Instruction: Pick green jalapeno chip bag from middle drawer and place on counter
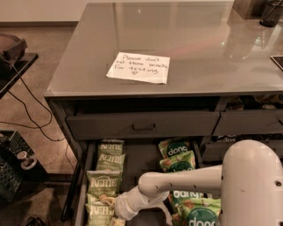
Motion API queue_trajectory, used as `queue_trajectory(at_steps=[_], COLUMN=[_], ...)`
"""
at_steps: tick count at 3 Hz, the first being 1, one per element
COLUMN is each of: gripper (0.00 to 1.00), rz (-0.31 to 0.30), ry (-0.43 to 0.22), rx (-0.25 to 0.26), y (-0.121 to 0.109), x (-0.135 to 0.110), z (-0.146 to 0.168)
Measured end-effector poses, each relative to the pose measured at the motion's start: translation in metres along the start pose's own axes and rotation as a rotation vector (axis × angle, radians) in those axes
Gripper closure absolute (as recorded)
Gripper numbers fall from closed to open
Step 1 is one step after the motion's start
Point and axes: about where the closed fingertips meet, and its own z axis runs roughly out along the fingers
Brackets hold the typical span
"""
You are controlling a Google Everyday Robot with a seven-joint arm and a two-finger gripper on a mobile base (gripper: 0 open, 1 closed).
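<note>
Camera view is taken from above the counter (199, 48), whose glossy grey top fills the upper half of the picture. A white handwritten note (138, 67) is laid on it, towards 9 o'clock from the counter's middle. A dark object (272, 11) is set at the counter's 1 o'clock corner.

Below the counter's front edge a closed drawer front (143, 126) with a bar handle is seen. Under it the middle drawer (139, 161) is pulled out, with its dark floor showing between two columns of bags. Along the drawer's 9 o'clock side, olive-green Kettle bags (110, 162) are laid flat in a column running from 12 to 6 o'clock. The green jalapeno chip bag (96, 212) nearest the hand is the one at the 6 o'clock end of that column, inside the drawer. Along the 3 o'clock side, brighter green dang bags (174, 148) are stacked in a similar column.

A white arm (177, 183) is stretched from the robot's body at 4 o'clock across the dang bags towards 8 o'clock. The hand (116, 215) is held low in the drawer, just beside the right edge of that bag. The hand is partly open and closing; whether the bag is touched cannot be told.

A dark crate (11, 170) is seen on the floor at 8 o'clock, well apart from the drawer.
</note>
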Motion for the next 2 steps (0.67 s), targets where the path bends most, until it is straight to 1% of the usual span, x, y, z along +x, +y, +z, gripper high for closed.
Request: queue_trajectory(at_steps=[1, 2], gripper=[0.66, 0.89], rz=[0.001, 0.029], ry=[0.000, 0.014], rx=[0.001, 0.059], y=[0.001, 0.004], x=[-0.004, -0.026], z=[-0.003, -0.029])
